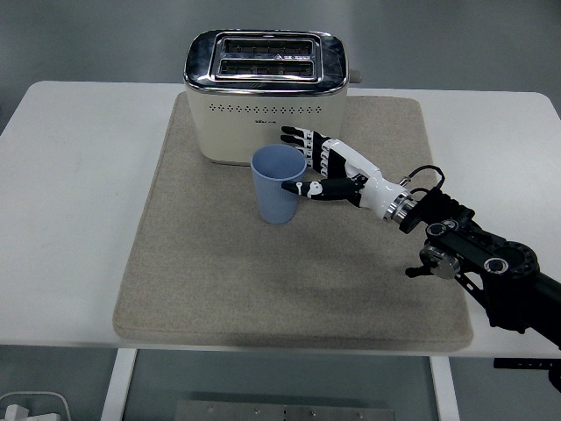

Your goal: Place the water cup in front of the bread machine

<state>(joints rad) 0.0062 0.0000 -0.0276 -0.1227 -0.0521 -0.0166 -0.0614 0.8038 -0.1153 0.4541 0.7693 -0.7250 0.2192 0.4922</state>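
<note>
The blue water cup [277, 191] stands upright on the beige mat [202, 272], just in front of the cream and chrome bread machine [266, 96]. My right hand [309, 165] is at the cup's right side with its fingers spread. The thumb tip lies against or very close to the cup's wall, and the other fingertips [296, 136] reach past the rim toward the bread machine. Nothing is gripped. The right arm [473, 254] comes in from the lower right. The left arm is out of view.
The mat covers the middle of the white table [70, 202]. The bread machine's lever [357, 77] sticks out on its right end.
</note>
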